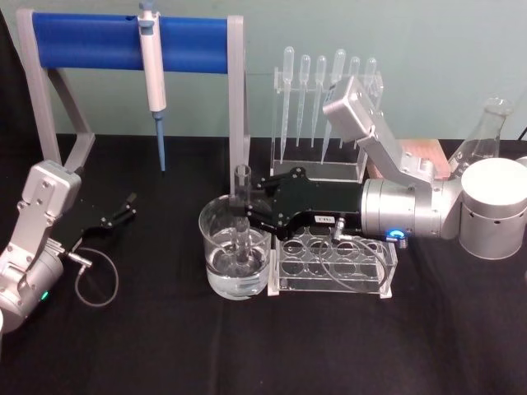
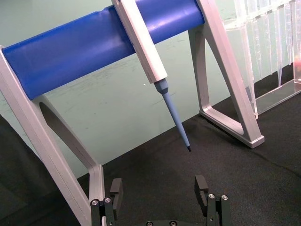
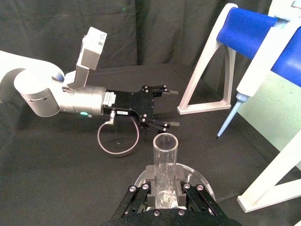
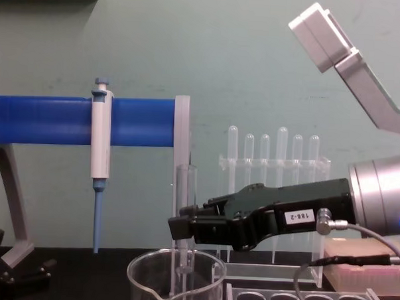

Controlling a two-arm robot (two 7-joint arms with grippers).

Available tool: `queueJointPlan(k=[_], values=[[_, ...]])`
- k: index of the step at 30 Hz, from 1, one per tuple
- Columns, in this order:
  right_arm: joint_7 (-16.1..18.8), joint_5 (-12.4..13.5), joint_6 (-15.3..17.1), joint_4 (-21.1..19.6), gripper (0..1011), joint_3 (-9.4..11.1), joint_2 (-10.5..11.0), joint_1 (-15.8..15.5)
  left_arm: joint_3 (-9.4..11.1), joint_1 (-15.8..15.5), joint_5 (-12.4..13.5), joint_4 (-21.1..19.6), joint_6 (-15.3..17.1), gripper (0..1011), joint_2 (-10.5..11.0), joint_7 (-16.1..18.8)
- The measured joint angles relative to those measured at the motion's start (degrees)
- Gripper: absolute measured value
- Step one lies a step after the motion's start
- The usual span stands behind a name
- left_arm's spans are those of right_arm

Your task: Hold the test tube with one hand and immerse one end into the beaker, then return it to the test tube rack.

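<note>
Test tube (image 1: 242, 183) stands upright with its long axis vertical and its open rim on top. The right gripper (image 1: 245, 216) grips it at about mid-length, jaws closed narrow on the glass from both sides. Its round lower end is down inside the beaker (image 1: 212, 263) and seems to reach the clear liquid there. I judge the dip to be the step in hand and the return still to come.

From left to right on the black worktop (image 1: 165, 346):

- **Left gripper:** the left gripper (image 1: 123, 210) sits at 9 o'clock from the beaker, well apart, jaws wide and holding nothing.
- **Pipettor:** at about 11 o'clock, a white-and-blue pipettor (image 1: 152, 66) hangs on a blue stand (image 1: 90, 41).
- **Beaker:** it comes next, with the test tube near its middle.
- **Rack:** the clear rack (image 1: 329, 285) lies just beside the beaker at 3 o'clock, and its front holes look free.
- **Right arm:** it reaches in from 3 o'clock, passing low over the rack's rear row.

So the return's target lies at 3 o'clock from the jaws, on the right arm's own side. The return likely calls for a straight lift until the tube's bottom clears the beaker's rim. A short pull toward 3 o'clock and a plumb descent into a hole would follow.

The tube is clear, smooth, thin glass. Its lower end is probably wet, so it may slip or chip against a rim.
</note>
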Motion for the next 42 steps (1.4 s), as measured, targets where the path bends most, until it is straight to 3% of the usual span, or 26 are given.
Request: queueJointPlan(k=[29, 42], values=[[-1.3, -3.6, -2.9, 2.4, 241, 1.6, -2.0, -3.4, 0.0, 0.0, 0.0, 0.0, 0.0, 1000, 0.0, 0.0], [-1.1, -3.4, -2.9, 2.4, 239, 1.6, -2.0, -3.3, 0.0, 0.0, 0.0, 0.0, 0.0, 1000, 0.0, 0.0]])
